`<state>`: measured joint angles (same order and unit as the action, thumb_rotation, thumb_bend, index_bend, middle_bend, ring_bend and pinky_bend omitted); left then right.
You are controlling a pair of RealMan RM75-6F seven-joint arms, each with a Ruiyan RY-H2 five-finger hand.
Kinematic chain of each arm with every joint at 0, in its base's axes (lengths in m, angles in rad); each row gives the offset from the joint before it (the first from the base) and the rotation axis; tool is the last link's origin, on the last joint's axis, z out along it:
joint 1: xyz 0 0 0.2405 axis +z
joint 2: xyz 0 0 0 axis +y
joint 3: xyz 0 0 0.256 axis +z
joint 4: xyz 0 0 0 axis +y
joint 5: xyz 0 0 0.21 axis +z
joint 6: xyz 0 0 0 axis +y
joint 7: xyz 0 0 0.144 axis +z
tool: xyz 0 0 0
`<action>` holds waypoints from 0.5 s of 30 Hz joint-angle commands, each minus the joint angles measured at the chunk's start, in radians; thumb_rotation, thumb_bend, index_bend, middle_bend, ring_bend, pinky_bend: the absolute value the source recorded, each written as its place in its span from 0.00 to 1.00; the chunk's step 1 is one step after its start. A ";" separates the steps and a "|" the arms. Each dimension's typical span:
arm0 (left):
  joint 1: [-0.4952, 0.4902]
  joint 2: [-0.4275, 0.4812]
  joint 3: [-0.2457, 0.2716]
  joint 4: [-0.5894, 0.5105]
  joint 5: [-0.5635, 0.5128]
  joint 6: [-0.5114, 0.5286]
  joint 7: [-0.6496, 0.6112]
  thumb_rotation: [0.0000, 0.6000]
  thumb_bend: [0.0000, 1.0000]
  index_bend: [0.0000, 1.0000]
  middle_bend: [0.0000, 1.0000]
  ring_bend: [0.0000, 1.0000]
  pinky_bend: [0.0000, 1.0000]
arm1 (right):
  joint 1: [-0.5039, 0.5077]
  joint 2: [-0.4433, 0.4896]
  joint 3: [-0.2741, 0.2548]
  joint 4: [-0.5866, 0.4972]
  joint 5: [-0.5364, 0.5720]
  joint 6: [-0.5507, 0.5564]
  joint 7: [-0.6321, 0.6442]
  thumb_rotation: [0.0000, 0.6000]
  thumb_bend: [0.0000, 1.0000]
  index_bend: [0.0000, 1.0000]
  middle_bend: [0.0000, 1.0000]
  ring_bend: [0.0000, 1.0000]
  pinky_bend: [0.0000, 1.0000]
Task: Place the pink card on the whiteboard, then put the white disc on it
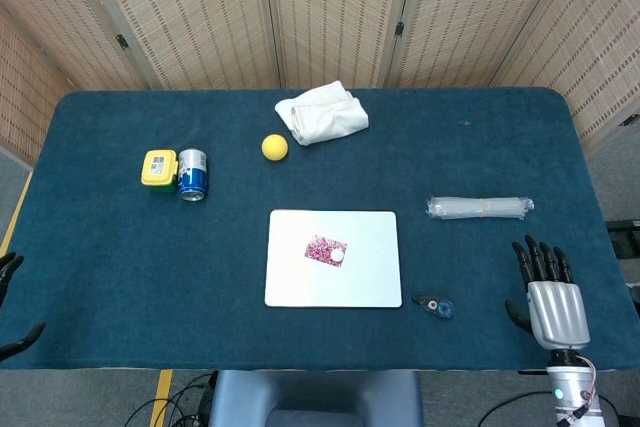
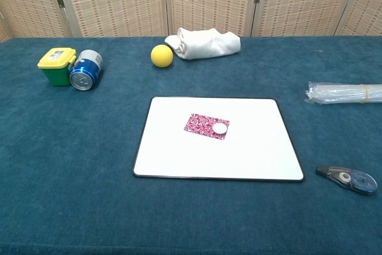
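Observation:
A pink patterned card lies flat near the middle of the whiteboard. A small white disc rests on the card's right end. My right hand hovers at the table's front right corner, fingers straight and apart, holding nothing. Only the dark fingertips of my left hand show at the far left edge of the head view, above the table. Neither hand appears in the chest view.
A yellow-lidded green box and a blue can sit at the left. A yellow ball and a white cloth lie at the back. A clear plastic roll and a tape dispenser are on the right.

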<state>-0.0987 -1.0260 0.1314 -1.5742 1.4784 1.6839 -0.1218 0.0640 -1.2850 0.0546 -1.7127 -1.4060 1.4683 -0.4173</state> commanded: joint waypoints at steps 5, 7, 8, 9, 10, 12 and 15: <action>0.002 -0.005 -0.017 -0.033 0.029 -0.052 0.071 1.00 0.28 0.06 0.08 0.12 0.32 | -0.008 0.041 -0.013 0.056 -0.028 -0.007 0.144 1.00 0.19 0.00 0.00 0.00 0.00; 0.003 -0.003 -0.021 -0.037 0.042 -0.057 0.070 1.00 0.28 0.06 0.08 0.12 0.32 | -0.013 0.052 -0.021 0.047 -0.055 0.011 0.133 1.00 0.19 0.00 0.00 0.00 0.00; 0.004 -0.003 -0.023 -0.037 0.045 -0.058 0.067 1.00 0.28 0.06 0.08 0.12 0.32 | -0.015 0.057 -0.024 0.042 -0.064 0.017 0.126 1.00 0.19 0.00 0.00 0.00 0.00; 0.005 -0.002 -0.026 -0.037 0.045 -0.061 0.068 1.00 0.28 0.06 0.08 0.12 0.32 | -0.017 0.061 -0.027 0.039 -0.070 0.022 0.121 1.00 0.19 0.00 0.00 0.00 0.00; 0.006 -0.002 -0.029 -0.038 0.044 -0.069 0.071 1.00 0.28 0.06 0.08 0.12 0.32 | -0.020 0.064 -0.029 0.037 -0.072 0.024 0.121 1.00 0.19 0.00 0.00 0.00 0.00; 0.006 -0.001 -0.032 -0.045 0.040 -0.083 0.078 1.00 0.28 0.06 0.08 0.12 0.32 | -0.021 0.069 -0.030 0.035 -0.066 0.019 0.128 1.00 0.19 0.00 0.00 0.00 0.00; 0.005 0.000 -0.033 -0.057 0.048 -0.104 0.090 1.00 0.28 0.06 0.08 0.12 0.32 | -0.020 0.078 -0.031 0.036 -0.066 0.012 0.138 1.00 0.19 0.00 0.00 0.00 0.00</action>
<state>-0.0937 -1.0265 0.0995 -1.6271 1.5235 1.5850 -0.0357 0.0441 -1.2097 0.0246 -1.6765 -1.4724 1.4824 -0.2818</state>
